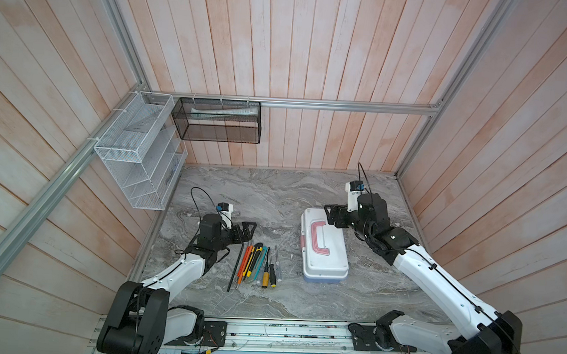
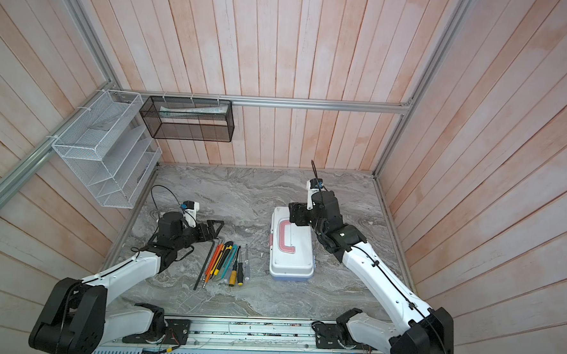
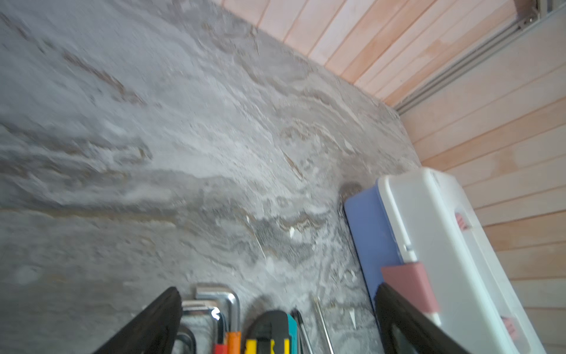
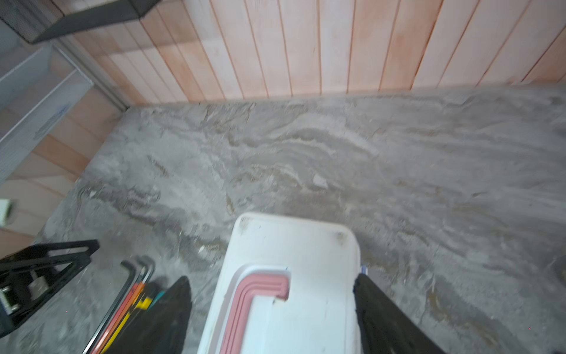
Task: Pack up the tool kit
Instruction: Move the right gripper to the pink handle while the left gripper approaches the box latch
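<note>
1. Tool kit (image 1: 325, 250): lid closed, on marble table (image 1: 268, 193), right of centre.
2. R gripper (image 1: 328, 215): jaws apart, above its far end.
3. Hex keys (image 1: 235, 268), utility knives (image 1: 253, 259), screwdrivers (image 1: 270, 270): 1 row left of it.
4. L gripper (image 1: 251, 231): jaws wide apart, empty, at row's far end.

White mesh basket (image 1: 133, 153), black mesh basket (image 1: 216, 122)

This is a robotics lab cell dressed as a room. Pale pink wood-plank panels (image 1: 315, 53) sit in a bare aluminium extrusion frame (image 1: 346, 105) around a grey marble-patterned tabletop (image 1: 274, 190). Two white-and-black robot arms (image 1: 436, 282) are bolted to a grey metal rail (image 1: 284, 332) beside loose wiring (image 1: 212, 342).
</note>
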Robot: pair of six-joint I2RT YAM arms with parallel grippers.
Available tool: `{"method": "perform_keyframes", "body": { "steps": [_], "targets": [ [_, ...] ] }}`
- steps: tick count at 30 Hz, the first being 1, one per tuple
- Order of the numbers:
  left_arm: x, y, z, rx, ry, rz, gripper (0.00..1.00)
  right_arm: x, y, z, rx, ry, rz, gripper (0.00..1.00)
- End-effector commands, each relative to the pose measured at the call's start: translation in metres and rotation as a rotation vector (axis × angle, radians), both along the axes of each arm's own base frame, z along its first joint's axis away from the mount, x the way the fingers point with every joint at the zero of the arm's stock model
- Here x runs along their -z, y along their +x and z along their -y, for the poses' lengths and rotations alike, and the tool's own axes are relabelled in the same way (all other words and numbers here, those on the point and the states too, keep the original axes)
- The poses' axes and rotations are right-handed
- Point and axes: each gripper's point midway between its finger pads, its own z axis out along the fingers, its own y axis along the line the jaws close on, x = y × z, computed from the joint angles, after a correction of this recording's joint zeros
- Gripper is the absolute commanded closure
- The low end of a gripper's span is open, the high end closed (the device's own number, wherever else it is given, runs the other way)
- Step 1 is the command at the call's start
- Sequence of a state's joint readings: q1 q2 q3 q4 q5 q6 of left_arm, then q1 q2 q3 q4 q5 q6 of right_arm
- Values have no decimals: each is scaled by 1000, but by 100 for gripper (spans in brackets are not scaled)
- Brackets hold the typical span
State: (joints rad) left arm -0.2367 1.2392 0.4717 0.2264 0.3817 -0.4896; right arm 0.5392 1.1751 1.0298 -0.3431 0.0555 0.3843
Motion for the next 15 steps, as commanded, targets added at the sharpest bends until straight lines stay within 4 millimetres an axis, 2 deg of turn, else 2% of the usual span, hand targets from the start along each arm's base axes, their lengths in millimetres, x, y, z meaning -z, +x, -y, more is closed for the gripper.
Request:
{"method": "perform_keyframes", "body": {
  "steps": [1, 5, 8, 15],
  "targets": [
    [-9, -20, 30, 99, -81, -16, 0, 39, -40, -9, -23, 26, -302, 22],
    [-9, -28, 48, 133, -100, -18, 0, 49, -51, -27, -68, 64, -399, 27],
    [-5, -31, 51, 119, -85, -14, 0, 57, -56, -37, -92, 66, -439, 31],
    [6, -37, 53, 113, -87, -35, 0, 72, -56, -46, -111, 48, -492, 43]
  ]
}}
